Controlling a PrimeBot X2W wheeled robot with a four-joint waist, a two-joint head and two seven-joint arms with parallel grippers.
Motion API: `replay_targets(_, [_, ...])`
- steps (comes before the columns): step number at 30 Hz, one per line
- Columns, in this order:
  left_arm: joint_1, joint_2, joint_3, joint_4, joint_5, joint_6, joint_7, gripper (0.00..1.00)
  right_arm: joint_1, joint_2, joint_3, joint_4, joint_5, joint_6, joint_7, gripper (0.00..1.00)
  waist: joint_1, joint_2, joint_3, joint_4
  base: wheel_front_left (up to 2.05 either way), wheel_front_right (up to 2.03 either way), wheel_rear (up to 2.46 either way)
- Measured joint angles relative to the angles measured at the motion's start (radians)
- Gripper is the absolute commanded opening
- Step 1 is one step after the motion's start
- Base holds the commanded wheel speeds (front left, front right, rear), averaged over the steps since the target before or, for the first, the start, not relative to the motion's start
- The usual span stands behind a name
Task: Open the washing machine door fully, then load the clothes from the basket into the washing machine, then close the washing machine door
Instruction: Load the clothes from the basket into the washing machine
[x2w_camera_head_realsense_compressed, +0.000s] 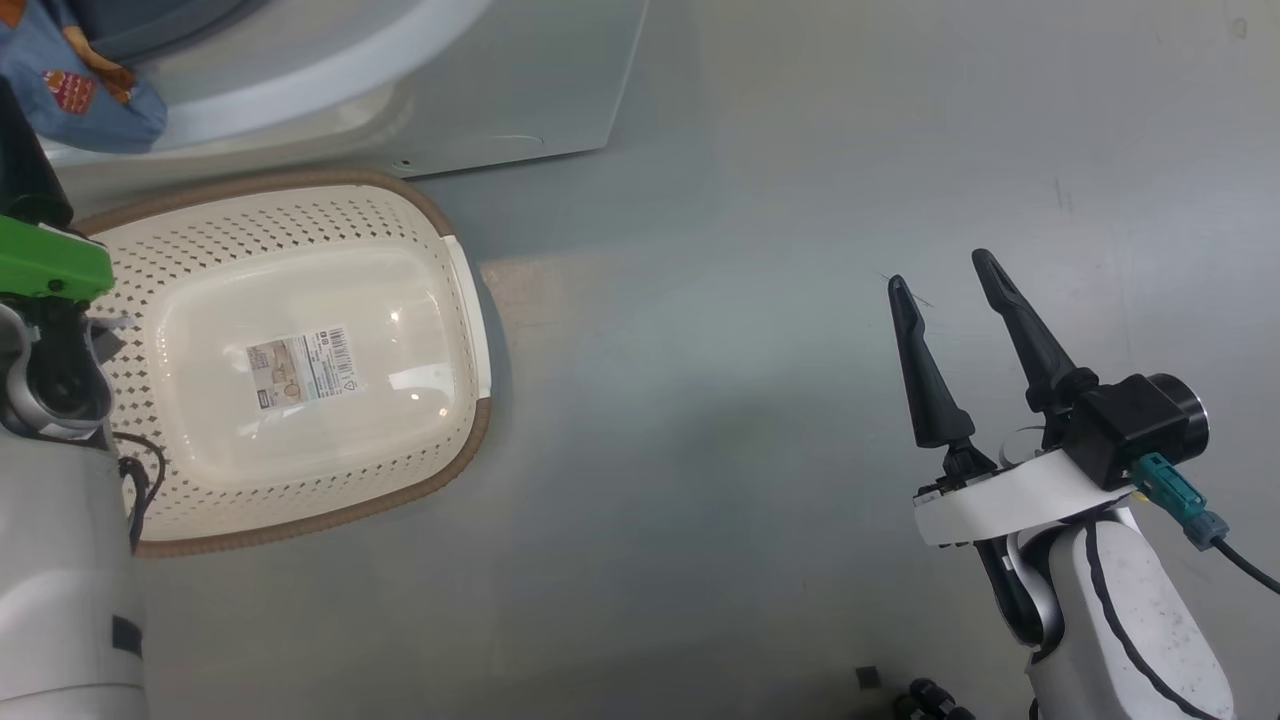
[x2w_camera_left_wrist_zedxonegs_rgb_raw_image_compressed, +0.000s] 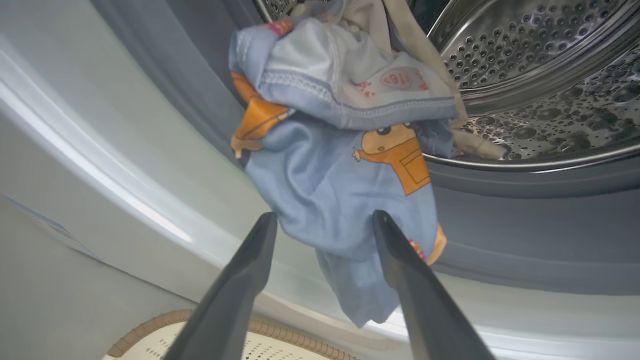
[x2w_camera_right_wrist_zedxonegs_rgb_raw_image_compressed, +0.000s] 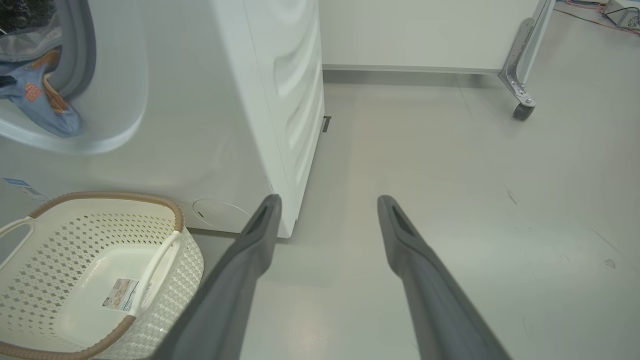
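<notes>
Loading under way, judging by the scene: seeing the clothes (x2w_camera_left_wrist_zedxonegs_rgb_raw_image_compressed: 340, 165) draping half out of the washing machine (x2w_camera_right_wrist_zedxonegs_rgb_raw_image_compressed: 280, 75), upper part lying at the edge of the steel drum (x2w_camera_left_wrist_zedxonegs_rgb_raw_image_compressed: 525, 50), lower flap dangling over the grey gasket (x2w_camera_left_wrist_zedxonegs_rgb_raw_image_compressed: 500, 235) above the basket (x2w_camera_head_realsense_compressed: 460, 300). Basket sitting empty on the floor (x2w_camera_head_realsense_compressed: 750, 450), right against the machine front.

Holding the left claw (x2w_camera_left_wrist_zedxonegs_rgb_raw_image_compressed: 325, 215) spread wide just in front of the dangling flap, gripping nothing. Hovering the right claw (x2w_camera_head_realsense_compressed: 941, 268) wide open too, holding nothing, well off to the side over bare floor.

Probably needing a fresh pinch or a push on that flap:
- closing on the thick blue fold, not the thin hem
- lifting clear of the gasket lip
- carrying deep into the drum before letting go
- leaving nothing trailing where the door would be pinching it

Reading very little:
- a red oval (x2w_camera_left_wrist_zedxonegs_rgb_raw_image_compressed: 398, 78) on the white lining showing what looks like 16
- a barcode sticker (x2w_camera_head_realsense_compressed: 300, 368) on the basket bottom, print too small to make out
- a small blue label (x2w_camera_right_wrist_zedxonegs_rgb_raw_image_compressed: 17, 182) low on the machine front, equally unreadable

Finding no brand name anywhere.
</notes>
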Motion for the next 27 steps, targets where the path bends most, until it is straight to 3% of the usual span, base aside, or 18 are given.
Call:
replay_targets(18, [-0.089,-0.003,-0.003,0.096,-0.048,-0.009,-0.046,0.98,-0.016,0.000,-0.002,0.002,-0.018,0.000,0.000,1.00,0.0000,0.0000,0.017,0.005,0.00,0.00,0.00])
replay_targets(20, [-0.092,0.000,-0.007,0.104,-0.048,-0.008,-0.051,0.71,-0.018,0.000,0.001,0.002,-0.018,0.000,0.000,1.00,0.0000,0.0000,0.016,0.006,0.00,0.00,0.00])
replay_targets(21, [-0.092,0.002,-0.008,0.108,-0.048,-0.009,-0.056,0.49,-0.018,0.000,0.002,0.002,-0.018,0.000,0.000,1.00,0.0000,0.0000,0.015,0.007,0.00,0.00,0.00])
replay_targets(22, [-0.092,0.004,-0.010,0.112,-0.048,-0.009,-0.058,0.47,-0.018,0.000,0.002,0.002,-0.018,0.000,0.000,1.00,0.0000,0.0000,0.015,0.007,0.00,0.00,0.00])
replay_targets(23, [-0.092,0.007,-0.013,0.116,-0.048,-0.009,-0.062,0.33,-0.018,0.000,0.003,0.002,-0.018,0.000,0.000,1.00,0.0000,0.0000,0.014,0.007,0.00,0.00,0.00])
replay_targets(24, [-0.093,0.008,-0.016,0.119,-0.048,-0.009,-0.066,0.12,-0.018,0.000,0.003,0.002,-0.018,0.000,0.000,1.00,0.0000,0.0000,0.014,0.008,0.00,0.00,0.00])
replay_targets(25, [-0.093,0.010,-0.023,0.121,-0.048,-0.009,-0.067,0.00,-0.018,0.000,0.003,0.002,-0.018,0.000,0.000,1.00,0.0000,0.0000,0.013,0.008,0.00,0.00,0.00])
replay_targets(27, [-0.093,0.011,-0.029,0.121,-0.048,-0.009,-0.069,0.00,-0.018,0.000,0.003,0.002,-0.018,0.000,0.000,1.00,0.0000,0.0000,0.013,0.008,0.00,0.00,0.00])
